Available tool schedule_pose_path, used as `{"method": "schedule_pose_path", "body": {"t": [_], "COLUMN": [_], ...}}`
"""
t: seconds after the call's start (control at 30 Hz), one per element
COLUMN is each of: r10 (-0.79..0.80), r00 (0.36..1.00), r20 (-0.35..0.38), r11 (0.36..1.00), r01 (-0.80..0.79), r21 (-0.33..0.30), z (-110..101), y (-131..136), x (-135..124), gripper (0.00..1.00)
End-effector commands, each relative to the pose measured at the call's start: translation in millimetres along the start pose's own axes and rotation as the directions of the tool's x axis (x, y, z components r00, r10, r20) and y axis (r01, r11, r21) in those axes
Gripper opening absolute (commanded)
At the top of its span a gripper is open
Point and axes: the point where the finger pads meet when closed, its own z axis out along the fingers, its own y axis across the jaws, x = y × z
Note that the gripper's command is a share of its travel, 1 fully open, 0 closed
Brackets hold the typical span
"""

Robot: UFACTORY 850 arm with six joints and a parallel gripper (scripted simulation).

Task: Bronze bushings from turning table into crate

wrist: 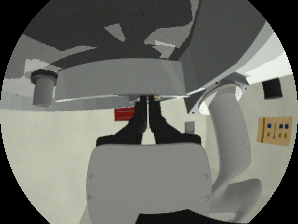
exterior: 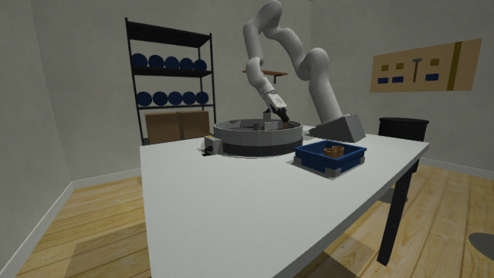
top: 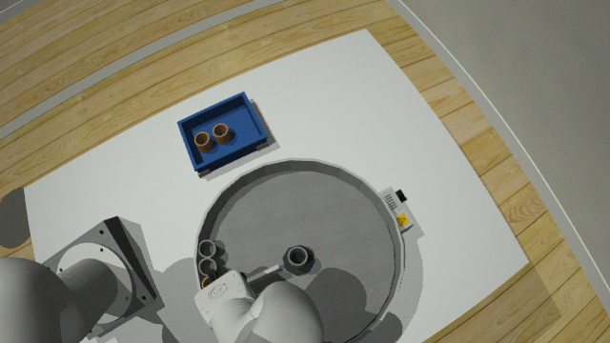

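Observation:
The turning table (top: 302, 246) is a grey round tray with a raised rim. Two steel bushings (top: 207, 248) (top: 208, 266) stand upright at its left rim. Just below them a bronze bushing (top: 205, 282) shows as an orange sliver under my gripper (top: 211, 277). In the side view the gripper (exterior: 285, 120) reaches down inside the rim with the bronze bushing (exterior: 285, 125) at its fingertips. The wrist view shows the fingers (wrist: 149, 119) almost together. The gripper is shut on the bushing's wall. The blue crate (top: 230, 131) holds two bronze bushings (top: 203, 141) (top: 221, 132).
A dark hub (top: 298, 258) stands on the turning table right of the gripper. A small control box (top: 397, 210) sits at the table's right rim. The arm's base (top: 102, 267) is at the lower left. The crate (exterior: 328, 157) stands beside the turning table.

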Motion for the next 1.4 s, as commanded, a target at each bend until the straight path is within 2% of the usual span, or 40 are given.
{"method": "schedule_pose_path", "body": {"t": [0.0,0.87,1.37], "r10": [-0.024,-0.024,-0.024], "r00": [1.000,1.000,1.000], "r20": [-0.010,-0.010,-0.010], "r11": [1.000,1.000,1.000], "r01": [0.024,0.024,0.024], "r21": [-0.005,-0.005,-0.005], "z": [7,6,-29], "y": [3,3,3], "x": [5,4,-26], "gripper": [0.00,0.00,0.00]}}
